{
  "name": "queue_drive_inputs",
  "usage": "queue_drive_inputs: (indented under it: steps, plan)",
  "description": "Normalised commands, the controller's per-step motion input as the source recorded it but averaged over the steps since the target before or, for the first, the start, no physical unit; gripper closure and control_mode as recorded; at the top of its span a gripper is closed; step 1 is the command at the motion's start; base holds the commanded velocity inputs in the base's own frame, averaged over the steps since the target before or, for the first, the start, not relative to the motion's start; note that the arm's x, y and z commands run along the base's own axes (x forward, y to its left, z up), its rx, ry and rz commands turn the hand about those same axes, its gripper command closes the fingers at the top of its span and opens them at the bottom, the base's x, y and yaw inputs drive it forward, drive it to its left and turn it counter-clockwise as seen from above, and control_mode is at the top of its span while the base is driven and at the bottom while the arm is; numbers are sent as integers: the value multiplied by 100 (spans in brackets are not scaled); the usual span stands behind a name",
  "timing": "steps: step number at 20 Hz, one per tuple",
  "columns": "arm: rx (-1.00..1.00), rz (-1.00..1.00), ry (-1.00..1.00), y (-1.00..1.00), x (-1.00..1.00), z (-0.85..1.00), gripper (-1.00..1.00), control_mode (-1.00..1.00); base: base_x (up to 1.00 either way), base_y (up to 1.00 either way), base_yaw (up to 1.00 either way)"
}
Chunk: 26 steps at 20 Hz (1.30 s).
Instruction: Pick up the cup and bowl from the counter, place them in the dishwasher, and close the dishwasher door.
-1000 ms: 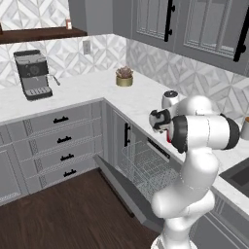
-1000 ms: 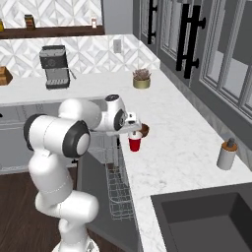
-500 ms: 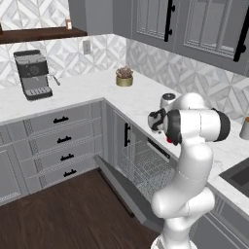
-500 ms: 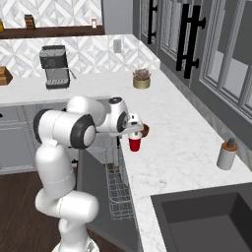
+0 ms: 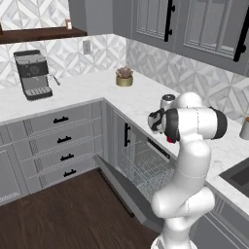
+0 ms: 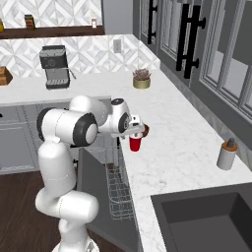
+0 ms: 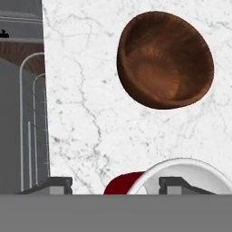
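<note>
Reading the hand view from its left side, we first meet the silver wire racks of the open dishwasher (image 7: 31, 122), then the edge of the counter (image 7: 90, 113) with its marble top, and at the bottom the gripper (image 7: 115, 183), whose two dark tips stand apart with the red wall and part of the white rim of the cup (image 7: 181, 174) between them; further right and up the picture sits the bowl (image 7: 165, 59), upright and well clear of the fingers. So the relation that matters for the coming lift, as we judge it, is that the cup stands upright directly under the hand, its axis running along the gripper's line of sight, one tip outside the red wall and the other over the white inside. We cannot tell from these views whether the tips already touch it. In the right base view the cup (image 6: 135, 143) sits on the counter near its front edge, just above the dishwasher door (image 6: 96, 197), which hangs open, and the bowl (image 6: 145, 130) lies just beyond it. Against half a second ago, the hand sits much where it was over the cup, and the jaws have begun to narrow from their widest spread; cup and bowl have not shifted.
</note>
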Motion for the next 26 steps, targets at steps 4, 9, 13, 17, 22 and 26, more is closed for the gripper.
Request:
queue_drive_inputs:
  steps: [4, 9, 13, 17, 22, 26]
  plan:
    - [0, 0, 0, 0, -19, 0, 100, -100, 0, 0, 0]
    - [0, 0, 0, 0, -36, 0, 100, -100, 0, 0, 0]
    - [0, 0, 0, 19, -51, 0, 100, -100, 0, 0, 0]
    - [0, 0, 0, 65, -58, 1, 100, -100, 0, 0, 0]
    - [0, 0, 0, 98, -27, 0, 100, -100, 0, 0, 0]
    - [-2, 0, 0, 94, 0, -10, 100, -100, 0, 0, 0]
